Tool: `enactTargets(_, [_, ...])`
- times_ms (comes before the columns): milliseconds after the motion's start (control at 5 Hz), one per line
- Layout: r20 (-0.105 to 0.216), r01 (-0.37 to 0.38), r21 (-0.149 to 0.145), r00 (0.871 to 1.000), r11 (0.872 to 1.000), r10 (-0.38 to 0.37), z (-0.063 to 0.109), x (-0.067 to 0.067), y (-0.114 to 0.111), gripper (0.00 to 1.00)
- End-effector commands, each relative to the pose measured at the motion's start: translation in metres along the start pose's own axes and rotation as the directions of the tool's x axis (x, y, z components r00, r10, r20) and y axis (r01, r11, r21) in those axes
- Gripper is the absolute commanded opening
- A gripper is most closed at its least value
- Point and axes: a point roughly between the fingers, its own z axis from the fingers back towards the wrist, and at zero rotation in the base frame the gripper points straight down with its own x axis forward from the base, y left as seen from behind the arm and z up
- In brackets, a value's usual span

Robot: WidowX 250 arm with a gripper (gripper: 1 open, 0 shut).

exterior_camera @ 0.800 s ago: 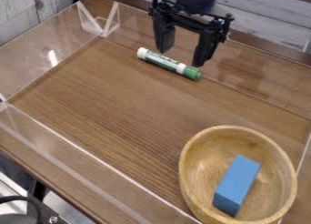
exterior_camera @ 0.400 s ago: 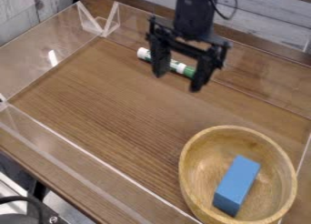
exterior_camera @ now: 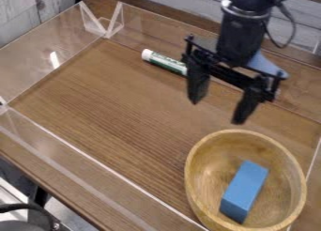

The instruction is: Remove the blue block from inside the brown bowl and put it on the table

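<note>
Looking down from the single camera view:
Hand [exterior_camera: 223, 96]: black, two long fingers pointing straight down, spread wide apart with nothing between them; it hangs in the air over the right half of the tabletop, above and behind the brown bowl's far rim.
Fingers [exterior_camera: 197, 84]: one toward the middle of the tabletop, the other toward the right, both clear of the bowl and the marker; whether their tips reach the wood is hard to judge from this angle, though they look raised.
Blue block [exterior_camera: 246, 190]: lies flat inside the brown bowl, on its floor, long side running from near-left to far-right, well apart from the hand.
Brown bowl [exterior_camera: 201, 157]: wide, shallow, light wood with grain, standing upright at the near right corner of the tabletop; its near edge runs out of the picture.
Marker [exterior_camera: 160, 59]: green and white, lying on the tabletop toward the far side; its right end is hidden behind the hand.
Tabletop [exterior_camera: 113, 103]: dark brown wood grain.
Clear walls [exterior_camera: 51, 58]: low acrylic, running along the left and far sides.
</note>
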Motion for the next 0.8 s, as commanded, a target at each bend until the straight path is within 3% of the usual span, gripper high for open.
enactTargets(0, [0.073,0.021,-0.016,0.997,1.0,-0.02,0.009,-0.005,-0.023,1.0])
enactTargets(400, [0.11,0.05,-0.019,0.993,0.999,-0.048,-0.009,-0.015,-0.044,1.0])
enactTargets(600, [0.107,0.06,-0.019,0.993,0.998,-0.058,-0.015,-0.019,-0.047,1.0])
